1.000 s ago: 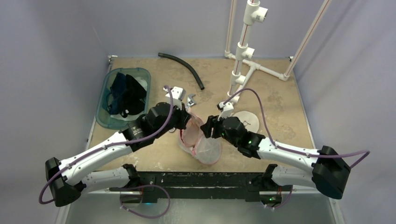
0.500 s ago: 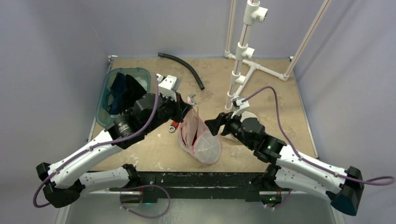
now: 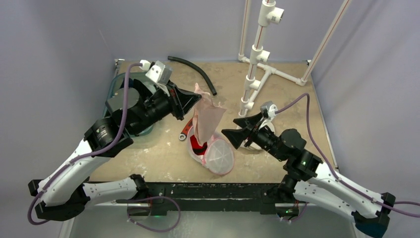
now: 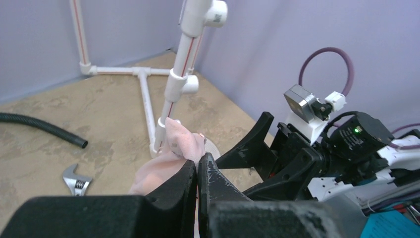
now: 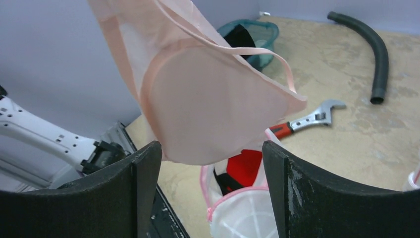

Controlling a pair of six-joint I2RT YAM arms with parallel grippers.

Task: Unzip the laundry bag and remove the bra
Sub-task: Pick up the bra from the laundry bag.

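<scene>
My left gripper [image 3: 196, 101] is shut on the top edge of a pale pink bra [image 3: 205, 116], which hangs from it above the table. In the left wrist view the pink fabric [image 4: 176, 141] bunches out above the closed gripper [image 4: 199, 161]. The white mesh laundry bag [image 3: 218, 157] with pink trim lies below, its mouth open, with something red and black [image 5: 245, 166] inside. My right gripper [image 3: 236, 129] is open just right of the bag and touches nothing. In the right wrist view the hanging bra [image 5: 213, 109] fills the space above that gripper [image 5: 210, 146].
A red-handled wrench [image 3: 185, 133] lies left of the bag. A black corrugated hose [image 3: 195, 69] lies at the back. A white PVC pipe frame [image 3: 255, 59] stands at the back right. A teal bin [image 5: 252, 34] of dark clothes sits at the far left, under my left arm.
My left gripper has risen, pulling the bra up out of the bag. My right gripper has opened wider and risen away from the bag.
</scene>
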